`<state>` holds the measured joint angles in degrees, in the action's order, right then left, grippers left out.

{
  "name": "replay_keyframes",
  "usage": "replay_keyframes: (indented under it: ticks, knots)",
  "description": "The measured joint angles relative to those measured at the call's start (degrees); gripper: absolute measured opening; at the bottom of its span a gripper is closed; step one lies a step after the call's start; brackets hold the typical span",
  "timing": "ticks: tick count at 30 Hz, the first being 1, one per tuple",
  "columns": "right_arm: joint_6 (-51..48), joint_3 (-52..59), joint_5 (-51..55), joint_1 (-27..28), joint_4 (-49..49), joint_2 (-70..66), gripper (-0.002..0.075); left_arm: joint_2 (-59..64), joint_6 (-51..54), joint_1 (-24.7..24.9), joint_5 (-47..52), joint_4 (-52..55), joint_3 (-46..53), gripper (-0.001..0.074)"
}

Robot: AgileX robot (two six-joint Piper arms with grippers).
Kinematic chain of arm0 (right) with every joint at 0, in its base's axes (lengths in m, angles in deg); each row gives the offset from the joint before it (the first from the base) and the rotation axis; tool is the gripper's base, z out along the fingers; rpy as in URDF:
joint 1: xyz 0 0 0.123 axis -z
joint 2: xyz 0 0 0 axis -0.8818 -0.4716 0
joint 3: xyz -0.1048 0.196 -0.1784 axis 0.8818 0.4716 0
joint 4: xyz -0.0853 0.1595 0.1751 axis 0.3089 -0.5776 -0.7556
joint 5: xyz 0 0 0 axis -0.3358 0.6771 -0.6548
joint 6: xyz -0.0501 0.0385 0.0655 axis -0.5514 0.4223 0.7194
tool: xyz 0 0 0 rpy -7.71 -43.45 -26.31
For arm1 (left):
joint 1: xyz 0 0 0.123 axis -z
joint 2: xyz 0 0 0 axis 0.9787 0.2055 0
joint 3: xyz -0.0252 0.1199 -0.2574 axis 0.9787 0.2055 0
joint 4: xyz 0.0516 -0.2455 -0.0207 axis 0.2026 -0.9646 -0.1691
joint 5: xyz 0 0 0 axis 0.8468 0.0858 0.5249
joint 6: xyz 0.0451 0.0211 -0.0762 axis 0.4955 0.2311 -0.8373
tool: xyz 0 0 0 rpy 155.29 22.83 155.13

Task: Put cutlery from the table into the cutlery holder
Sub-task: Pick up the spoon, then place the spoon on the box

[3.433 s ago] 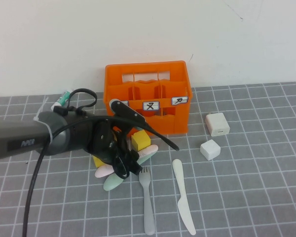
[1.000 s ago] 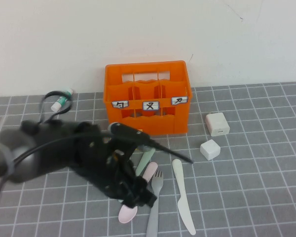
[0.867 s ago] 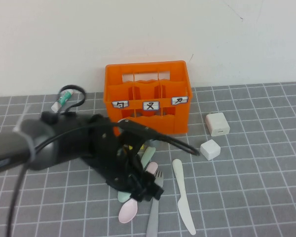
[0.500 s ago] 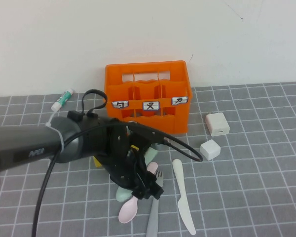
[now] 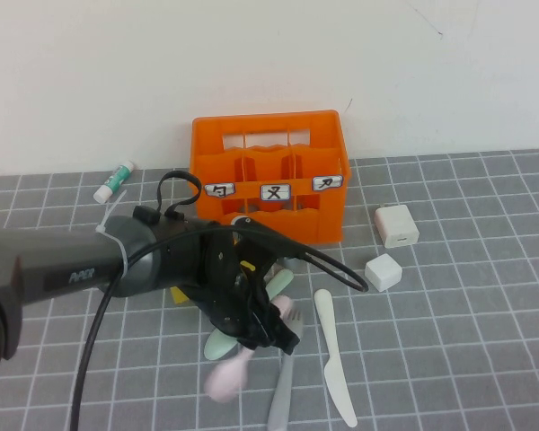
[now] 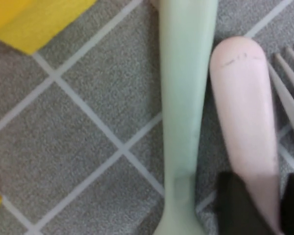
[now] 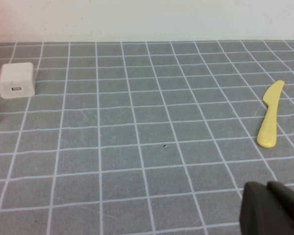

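Observation:
The orange cutlery holder [image 5: 269, 184] stands at the back of the table [image 5: 467, 359]. My left gripper [image 5: 271, 330] is low in front of it, shut on the handle of the pale pink spoon [image 5: 223, 381]. In the left wrist view my left gripper [image 6: 264, 196] has dark fingers [image 6: 237, 205] either side of the pink handle [image 6: 245, 107]. The mint green spoon [image 6: 186, 98] lies alongside; its bowl [image 5: 217, 346] shows under the arm. The grey fork [image 5: 283, 382] and cream-white knife [image 5: 334, 359] lie to the right. My right gripper [image 7: 277, 205] is shut, empty, over bare table; a yellow knife lies ahead of it.
Two white cubes [image 5: 395, 224] [image 5: 383, 270] sit right of the holder, one showing in the right wrist view [image 7: 17, 80]. A white-and-green tube [image 5: 115, 180] lies at the back left. A yellow cube [image 6: 39, 19] sits close to the spoons. The left arm's cable [image 5: 341, 274] loops toward the small white cube.
The spoons have been dragged from beside the yellow cube toward the fork. In the last half second the pink spoon's bowl has shifted left and blurred, and the left gripper has barely moved.

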<state>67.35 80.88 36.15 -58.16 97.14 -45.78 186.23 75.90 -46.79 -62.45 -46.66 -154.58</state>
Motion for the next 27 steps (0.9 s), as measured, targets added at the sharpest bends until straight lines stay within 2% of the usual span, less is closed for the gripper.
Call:
replay_keyframes:
  ticks: [1, 2, 7, 12, 20, 27]
  knots:
    - [0.0, 0.0, 0.0, 0.0, 0.0, 0.0, -0.0003, 0.0, 0.0, 0.0, 0.0, 0.0, 0.0, 0.0146]
    - [0.0, 0.0, 0.0, 0.0, 0.0, 0.0, -0.0003, 0.0, 0.0, 0.0, 0.2, -0.1, -0.1, 0.0122]
    - [0.0, 0.0, 0.0, 0.0, 0.0, 0.0, -0.0003, -0.7, 0.0, 0.0, 1.2, -0.7, 0.3, 0.0125]
    - [0.0, 0.0, 0.0, 0.0, 0.0, 0.0, -0.0003, -7.1, 0.0, 0.0, -0.1, -0.9, 4.9, 0.0125]
    - [0.0, 0.0, 0.0, 0.0, 0.0, 0.0, -0.0003, -22.2, 0.2, -2.3, -17.7, -5.2, 15.8, 0.0125]
    - [0.0, 0.0, 0.0, 0.0, 0.0, 0.0, -0.0003, -27.6, -0.4, -5.2, -31.9, -9.1, 19.2, 0.0125]
